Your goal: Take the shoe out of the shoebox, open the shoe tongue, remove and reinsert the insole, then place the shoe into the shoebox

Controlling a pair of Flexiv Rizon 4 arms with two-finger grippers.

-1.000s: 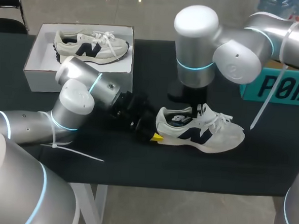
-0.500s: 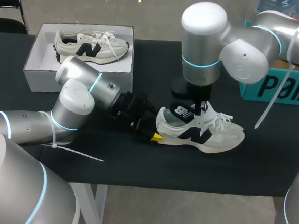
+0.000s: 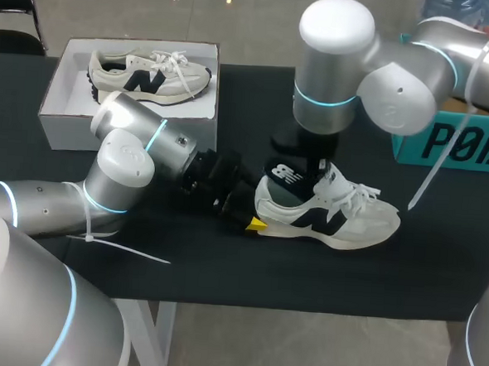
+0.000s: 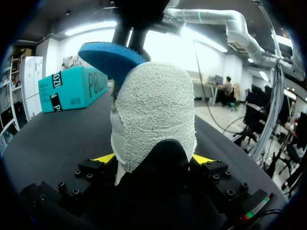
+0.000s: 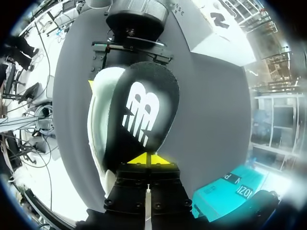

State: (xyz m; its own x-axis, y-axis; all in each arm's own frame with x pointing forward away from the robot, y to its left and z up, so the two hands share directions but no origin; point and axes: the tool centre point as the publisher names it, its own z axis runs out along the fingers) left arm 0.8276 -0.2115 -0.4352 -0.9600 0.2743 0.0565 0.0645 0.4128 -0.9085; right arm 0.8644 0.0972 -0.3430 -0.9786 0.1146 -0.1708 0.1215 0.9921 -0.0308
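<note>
Left pincer (image 3: 255, 214) is clenching the heel of the shoe (image 3: 334, 217), one yellow tip on each side, and the left wrist view shows that heel (image 4: 153, 110) wedged squarely between the fingers of the left pincer (image 4: 154, 158). The shoe is lying on its sole on the table (image 3: 222, 273), its toe pointing away from that pincer.

Right pincer (image 3: 316, 167) is hanging just over the shoe's opening, pinching the insole (image 3: 288, 179). In its own wrist view the right pincer (image 5: 146, 159) is showing its yellow tips pressed together on the insole's near edge, and the insole (image 5: 144, 110) is fanning out ahead of it, logo up, with the shoe (image 5: 98, 120) underneath. Seen from the heel side, the blue underside of the insole (image 4: 112, 57) is riding above the collar. Whether its front end is clear of the shoe I cannot tell.

So, by my reading, this is the insole-removal step. To do it well, the left pincer should be keeping the heel pinned flat, and the right one should be drawing up and back along the shoe's length so the front peels out without folding. A thin edge grip like this could slip if the pull is jerky.

The dark table is giving the sole good footing. Beyond the left arm sits the white shoebox (image 3: 65, 122) with a second shoe (image 3: 147, 73) lying in it, and a teal box (image 3: 467, 143) is sitting well out past the right pincer.
</note>
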